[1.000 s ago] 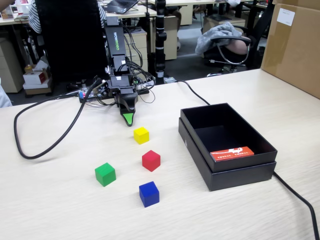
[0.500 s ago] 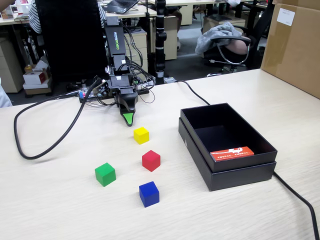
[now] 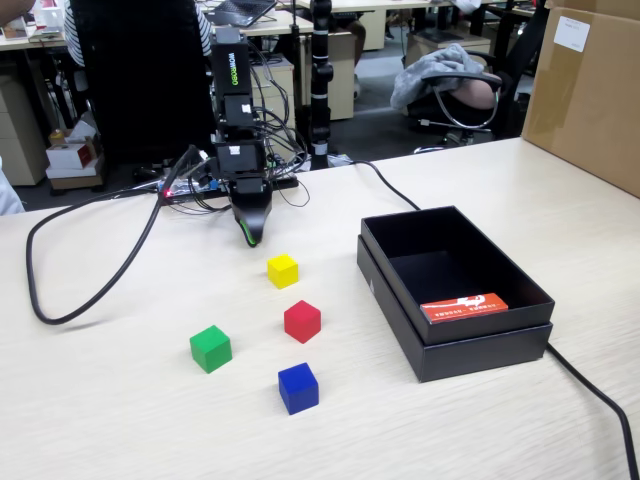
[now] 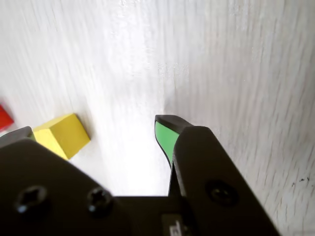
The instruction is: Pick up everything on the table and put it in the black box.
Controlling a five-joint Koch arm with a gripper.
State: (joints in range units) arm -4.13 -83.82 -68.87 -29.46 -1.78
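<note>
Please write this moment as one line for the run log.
gripper: open, empty, above table | yellow cube: nearest, untouched | black box: no cubes inside, only orange-red card

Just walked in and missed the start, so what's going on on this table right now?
A small black robot arm hangs its claw above the beige wood-grain table, holding nothing and open in the wrist view. Nearest it lies the small yellow cube. The red cube, green cube and blue cube are all on the table too. The shallow black box holds only an orange-red card.
</note>
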